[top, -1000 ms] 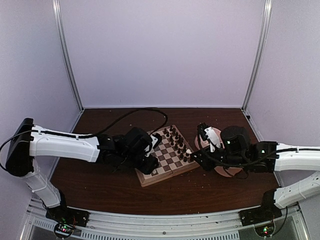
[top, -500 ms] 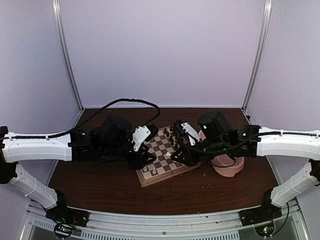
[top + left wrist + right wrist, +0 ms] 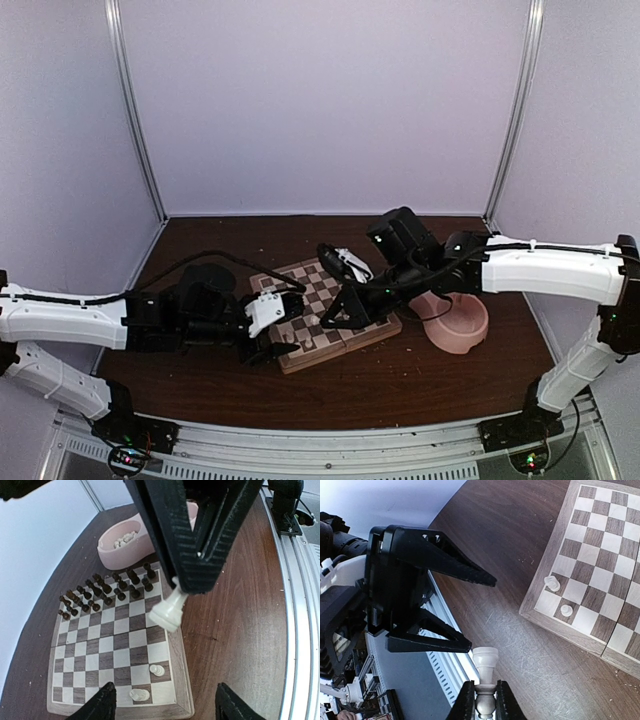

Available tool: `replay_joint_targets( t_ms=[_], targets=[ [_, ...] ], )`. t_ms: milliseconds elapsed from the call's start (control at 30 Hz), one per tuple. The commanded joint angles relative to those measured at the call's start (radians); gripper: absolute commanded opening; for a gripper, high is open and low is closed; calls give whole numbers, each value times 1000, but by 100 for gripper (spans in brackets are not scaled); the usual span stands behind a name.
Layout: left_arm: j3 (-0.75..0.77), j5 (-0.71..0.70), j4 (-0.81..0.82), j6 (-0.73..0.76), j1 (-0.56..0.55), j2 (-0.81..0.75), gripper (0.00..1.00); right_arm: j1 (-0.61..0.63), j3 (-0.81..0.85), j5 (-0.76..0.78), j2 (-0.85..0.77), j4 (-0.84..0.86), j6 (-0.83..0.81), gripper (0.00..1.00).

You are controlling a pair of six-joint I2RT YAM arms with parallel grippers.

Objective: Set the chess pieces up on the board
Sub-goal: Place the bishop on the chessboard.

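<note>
A cream-white chess piece (image 3: 169, 611) is pinched at its narrow upper end by the right pincer (image 3: 485, 689), whose fingers are pressed onto it from both sides. The piece is held tilted in the air with its broad base downward and is touched by nothing else. Seen from the left wrist, it is above the 3 o'clock edge of the board (image 3: 114, 645).

The left pincer (image 3: 480, 614) is spread wide with nothing between its fingers. It is held well above the tabletop (image 3: 235, 630), just off the board's near corner, and is pointed toward the held piece.

In the left wrist view, two more white pieces (image 3: 156, 670) are seen close together on the board near its 5 o'clock corner. Dark pieces (image 3: 107, 592) are ranged in two rows along the 12 o'clock edge. Beyond them a pink bowl (image 3: 131, 555) is set on the dark wooden tabletop, and small white pieces (image 3: 121, 541) are seen inside it. In the overhead view the bowl is found near the board, at its 3 o'clock.
</note>
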Motion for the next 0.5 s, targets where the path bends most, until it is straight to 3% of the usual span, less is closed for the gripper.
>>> replay_joint_targets(
  t_ms=[0, 467],
  targets=[
    [-10, 25, 152, 122, -4, -1, 67, -1, 46, -93, 23, -16, -4, 0],
    [25, 145, 176, 151, -4, 61, 53, -1, 38, -174, 76, 45, 32, 0]
  ],
)
